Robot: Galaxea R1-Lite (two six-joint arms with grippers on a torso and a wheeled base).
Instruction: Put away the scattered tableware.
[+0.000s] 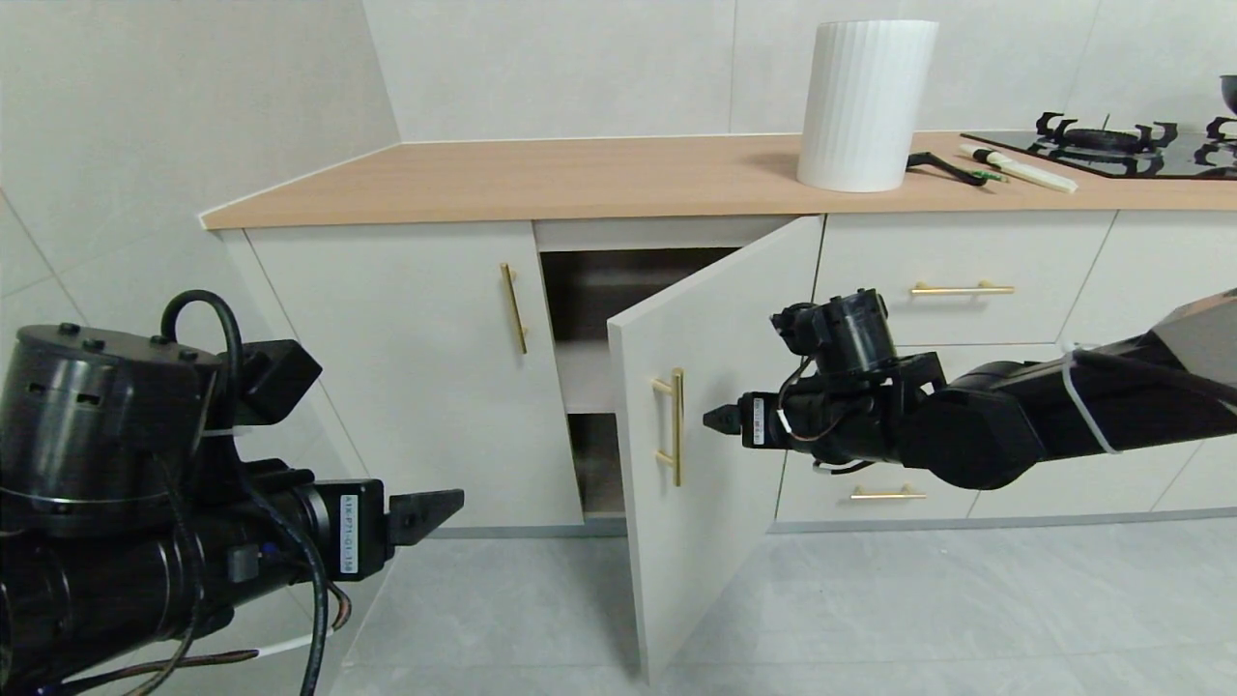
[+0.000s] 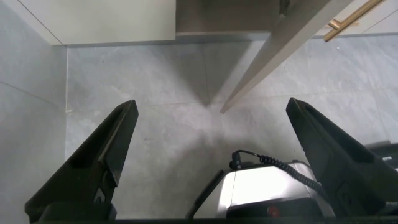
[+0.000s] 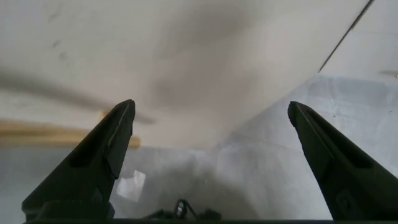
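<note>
Two pieces of tableware lie on the wooden bench (image 1: 541,179), at its far right. One is a black-handled utensil (image 1: 942,166) and the other a pale, stick-like utensil (image 1: 1022,170). They lie just beside each other, between one white ribbed container (image 1: 863,101) and the hob (image 1: 1111,150). The black one's left end is hidden behind the container. A small green part sits where the two meet, and which piece it belongs to is hard to tell.

Below the bench, one cabinet door (image 1: 710,435) stands open out of two, and four gold handles can be counted across the doors and drawers.

There are two arms. The left arm (image 1: 174,541) is low at the near left, over the floor (image 2: 186,87), and its jaws stand wide apart with nothing between them. The right arm (image 1: 966,416) is at mid height. Its jaws face the open door, their tip just right of the door's handle (image 1: 672,425), and they too are spread wide and hold nothing. In the right wrist view that handle is a blur.

Both utensils lie well above and to the right of both sets of jaws, and well apart from them.

Inside the cabinet one shelf (image 1: 585,377) shows, with the space around it too dark to make out. The hob's right burner and a dark vessel (image 1: 1227,92) are cut off at the edge.
</note>
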